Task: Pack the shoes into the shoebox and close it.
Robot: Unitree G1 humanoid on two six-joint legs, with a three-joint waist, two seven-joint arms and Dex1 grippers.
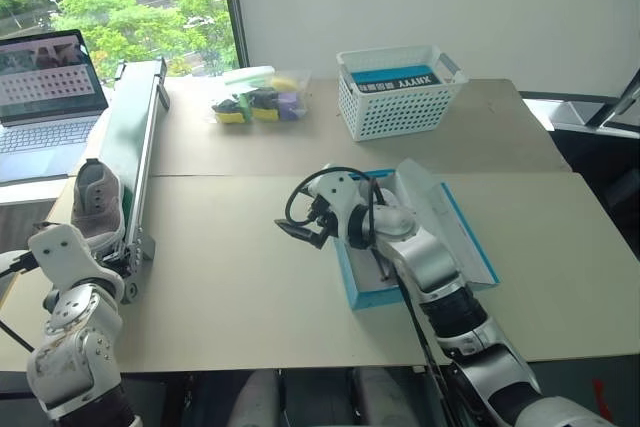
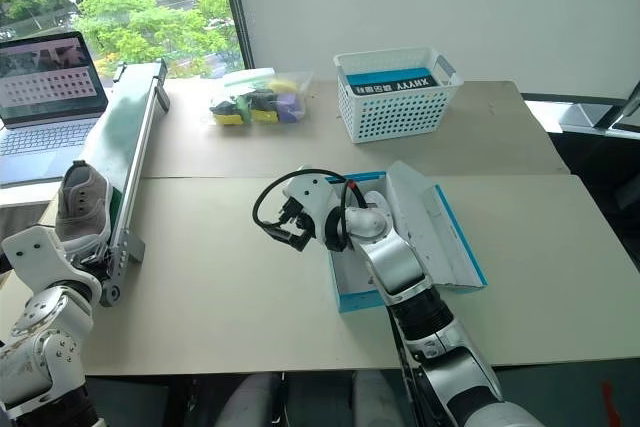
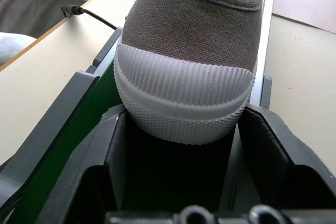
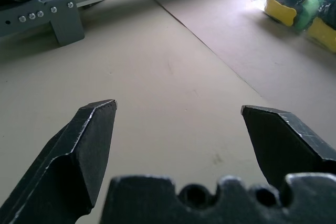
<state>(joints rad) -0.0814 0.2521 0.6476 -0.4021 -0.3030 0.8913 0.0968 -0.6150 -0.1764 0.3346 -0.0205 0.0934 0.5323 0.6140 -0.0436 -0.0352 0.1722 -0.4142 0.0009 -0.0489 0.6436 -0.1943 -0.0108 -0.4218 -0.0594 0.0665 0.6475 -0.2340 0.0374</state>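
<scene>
Far left, a laptop (image 1: 45, 97) sits beyond a green conveyor (image 1: 135, 137). On the belt's near end stands one shoe (image 1: 97, 205), toe toward the robot. The left gripper (image 3: 178, 124) has its black fingers either side of the ribbed white toe cap — close against the rubber, though whether they truly press it I cannot tell from this angle.

The canvas upper looks soft and would crumple; the toe cap and sole are the stiffer, grippier parts, and the shoe is likely light. The toe seems a fair hold.

Mid-table, the right gripper (image 4: 178, 124) hangs over bare tabletop, fingers spread wide, holding nothing. Under its arm lies the shoebox (image 1: 365, 292) — open, lid (image 1: 455, 227) folded right. Behind: a bag of sponges (image 1: 258, 97) and a white basket (image 1: 400, 107).
</scene>
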